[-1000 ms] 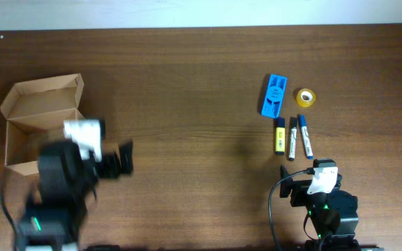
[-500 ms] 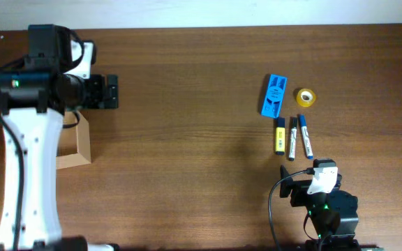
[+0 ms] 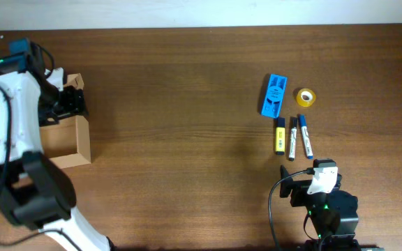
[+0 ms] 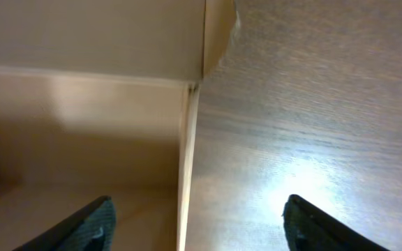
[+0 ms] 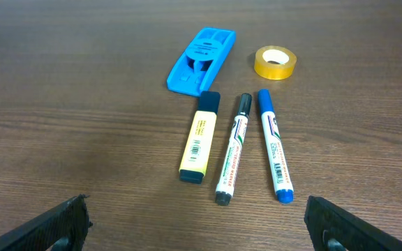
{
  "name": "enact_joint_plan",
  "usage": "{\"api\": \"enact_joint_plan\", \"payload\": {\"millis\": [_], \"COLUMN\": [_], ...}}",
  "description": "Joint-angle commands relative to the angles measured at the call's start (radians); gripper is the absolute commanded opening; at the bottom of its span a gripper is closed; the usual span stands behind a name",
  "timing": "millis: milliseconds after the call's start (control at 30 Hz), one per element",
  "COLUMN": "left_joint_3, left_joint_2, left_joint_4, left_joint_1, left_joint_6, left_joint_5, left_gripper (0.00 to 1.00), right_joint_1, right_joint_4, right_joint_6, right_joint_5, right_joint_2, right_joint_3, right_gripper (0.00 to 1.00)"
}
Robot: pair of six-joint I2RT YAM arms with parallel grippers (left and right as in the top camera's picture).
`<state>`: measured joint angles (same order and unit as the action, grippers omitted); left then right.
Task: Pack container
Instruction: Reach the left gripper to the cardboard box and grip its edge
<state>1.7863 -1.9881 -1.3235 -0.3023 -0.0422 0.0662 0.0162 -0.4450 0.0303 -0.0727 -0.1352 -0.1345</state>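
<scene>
The tan cardboard container [image 3: 75, 143] stands open at the far left of the table, partly hidden under my left arm. My left gripper [image 3: 74, 103] is open and straddles its right wall near the flap lid; the wall edge [image 4: 185, 174] runs between the fingers. My right gripper [image 3: 306, 183] is open and empty near the front edge, just short of a yellow highlighter [image 5: 199, 136], a black-capped marker [image 5: 232, 148] and a blue marker [image 5: 273, 145]. A blue plastic case [image 5: 201, 58] and a yellow tape roll [image 5: 276, 62] lie behind them.
Dark wood table [image 3: 187, 125]; its far edge meets a pale wall at the top.
My left arm has swung from the front left down and back over the box, and the gripper now sits over the box's right wall. The right arm has not moved.
</scene>
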Motion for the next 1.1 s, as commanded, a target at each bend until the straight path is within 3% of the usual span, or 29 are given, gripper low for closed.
{"api": "enact_joint_plan", "payload": {"millis": [0,267,533,833,1067], "left_joint_3": [0.014,0.013,0.013,0.033,0.220], "left_joint_2": [-0.076,-0.175,-0.219,-0.184,-0.095], "left_joint_4": [0.015,0.077,0.107,0.053,-0.107], "left_joint_1": [0.009,0.013,0.014,0.065,0.253], "left_joint_6": [-0.016,-0.014,0.013,0.129,0.299], "left_joint_5": [0.027,0.024,0.022,-0.021,-0.100], "left_gripper": [0.72,0.57,0.02,0.02,0.02], "right_joint_1": [-0.004,-0.004,-0.004,-0.004,-0.004], "right_joint_4": [-0.005,-0.005,-0.005,-0.005,-0.005], "right_joint_6": [0.008,0.008,0.008,0.008,0.008], "right_joint_5": [-0.002,-0.002,-0.002,-0.002,-0.002], "right_joint_2": [0.006,0.006,0.006,0.006,0.006], "right_joint_3": [0.006,0.006,0.006,0.006,0.006], "right_gripper": [0.99,0.99,0.99,0.99,0.99]}}
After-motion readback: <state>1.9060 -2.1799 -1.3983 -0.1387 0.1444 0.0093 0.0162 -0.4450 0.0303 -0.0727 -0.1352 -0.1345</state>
